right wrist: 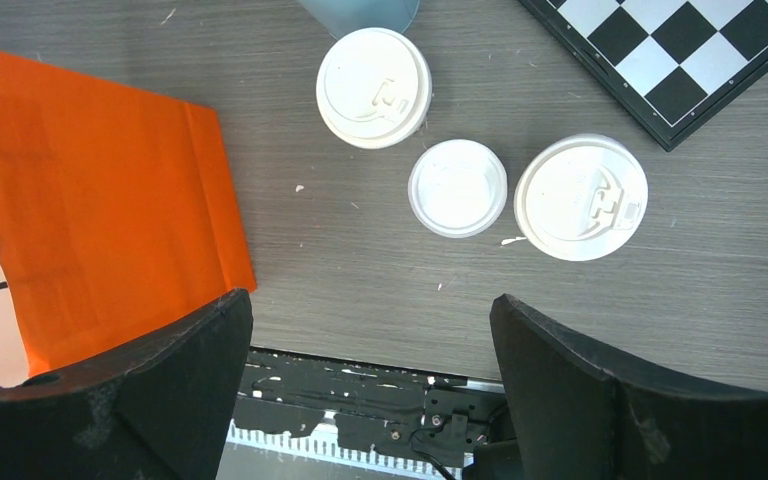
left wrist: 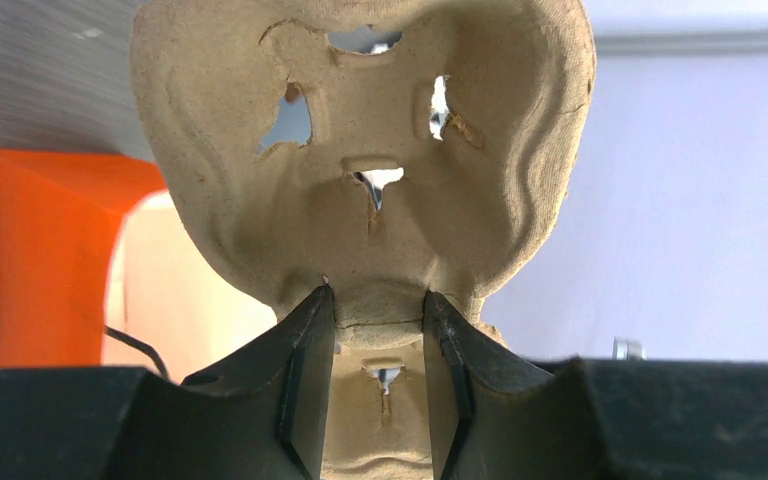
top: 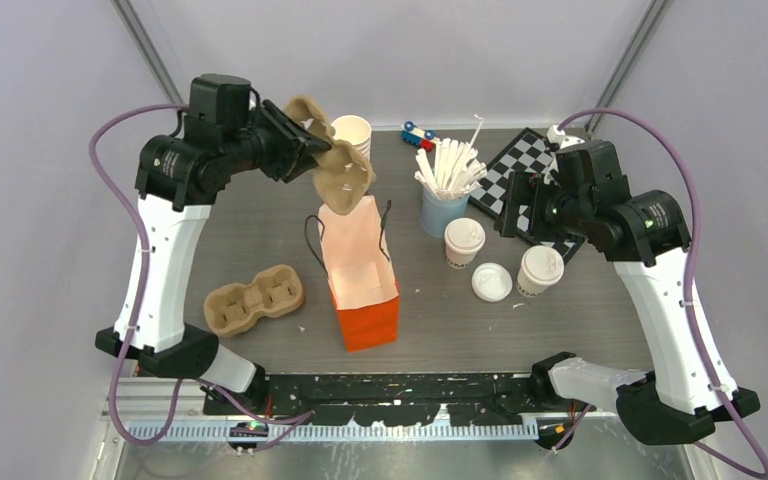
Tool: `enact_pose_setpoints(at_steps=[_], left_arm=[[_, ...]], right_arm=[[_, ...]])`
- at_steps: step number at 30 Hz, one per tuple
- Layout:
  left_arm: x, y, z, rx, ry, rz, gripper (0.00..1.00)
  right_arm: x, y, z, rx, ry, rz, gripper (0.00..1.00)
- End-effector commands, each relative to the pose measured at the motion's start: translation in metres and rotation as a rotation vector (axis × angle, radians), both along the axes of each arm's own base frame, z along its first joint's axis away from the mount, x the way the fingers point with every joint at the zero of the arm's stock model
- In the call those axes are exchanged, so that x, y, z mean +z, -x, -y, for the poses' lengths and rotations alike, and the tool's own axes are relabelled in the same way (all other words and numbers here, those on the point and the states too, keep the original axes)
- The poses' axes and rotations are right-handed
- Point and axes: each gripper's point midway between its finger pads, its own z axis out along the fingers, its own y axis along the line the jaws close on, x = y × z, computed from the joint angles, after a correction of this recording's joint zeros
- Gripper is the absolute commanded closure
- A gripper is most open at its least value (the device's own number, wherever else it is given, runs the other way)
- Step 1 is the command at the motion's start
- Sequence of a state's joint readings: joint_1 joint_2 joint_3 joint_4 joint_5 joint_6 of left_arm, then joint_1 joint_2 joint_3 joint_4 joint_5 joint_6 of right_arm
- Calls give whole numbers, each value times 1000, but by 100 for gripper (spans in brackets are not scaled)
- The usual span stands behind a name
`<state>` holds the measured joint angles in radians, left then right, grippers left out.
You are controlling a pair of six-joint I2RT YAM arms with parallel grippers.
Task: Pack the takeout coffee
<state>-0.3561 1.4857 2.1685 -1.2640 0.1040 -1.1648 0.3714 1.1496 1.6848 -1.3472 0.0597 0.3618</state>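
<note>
Two takeout coffees are right of centre in the top view. One lidded coffee cup is just beside the blue cup of sticks. The other lidded cup is lower right of it, near the chessboard. A loose lid lies flat between them. Both cups stand upright on the surface, long axis vertical, sip lids up.

The right hand hangs above them with its jaws wide apart and nothing in them. In its wrist view both cups sit in the upper half of the frame, ahead of the fingertips, and we see the lids square-on. That puts the cups below and forward of the hand. We judge the right arm the nearer one by far.

The left hand is clamped on a pulp cup carrier. It holds the carrier tilted, upper centre in the top view, over the mouth of the open orange paper bag. A second carrier lies on the surface at lower left.

We judge the carrier goes into the bag first. No cup is packed yet.
</note>
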Motion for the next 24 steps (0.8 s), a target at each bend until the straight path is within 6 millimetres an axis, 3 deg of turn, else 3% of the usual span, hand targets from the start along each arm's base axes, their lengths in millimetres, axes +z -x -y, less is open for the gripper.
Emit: enact_pose_setpoints(at_steps=[1,4,8,12,24], left_arm=[[17,22,33,-149,31,52,76],[10,37,44,-202,21,27,77],[-4,50,43,-229,-1,-3,77],[-13,60,43,-259,-7,-29,79],[-26,85,40,-317,4,-71,79]], right_arm=[[18,-1,-4,16,-28,74,7],[19,-1,-2,2,-25,79,7],[34,-6,-13,-13,-105,101,7],[56,-18,-45,-8,-296,108,9],[89,-55,-123,5,-768,19,17]])
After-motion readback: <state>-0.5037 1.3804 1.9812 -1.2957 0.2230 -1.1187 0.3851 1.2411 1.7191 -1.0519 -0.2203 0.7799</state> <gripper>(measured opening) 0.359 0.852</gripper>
